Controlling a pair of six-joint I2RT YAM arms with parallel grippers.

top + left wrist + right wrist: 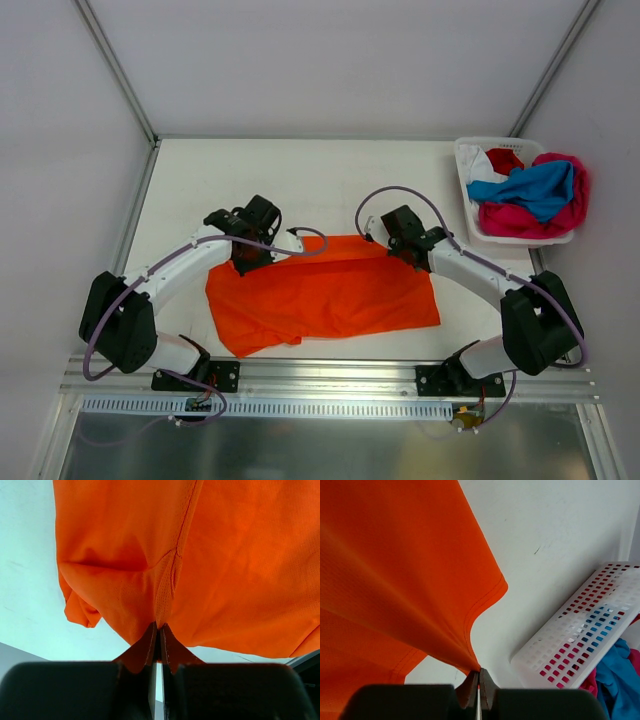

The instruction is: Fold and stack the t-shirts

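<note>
1. Orange t-shirt (330, 295) lies spread but rumpled on the white table (300, 170), close to the near edge and between the two arms. Both arms grip it along its far edge.
2. White plastic basket (466, 195) stands at the table's far right corner, well apart from the orange t-shirt.
3. Magenta-pink t-shirt (520, 222) is bunched in the basket and bulges over its right rim.
4. Blue t-shirt (530, 188) is draped across the pink one.
5. Red t-shirt (505, 160) and white t-shirt (474, 163) are crumpled at the basket's far end.
6. Left gripper (159, 630) is clenched on the orange t-shirt at its far left edge, beside a stitched seam. The cloth gathers into a fold at the closed jaws.
7. Right gripper (479, 676) is clenched on the orange t-shirt's far right corner, where a hemmed edge draws to a point between the jaws.
</note>
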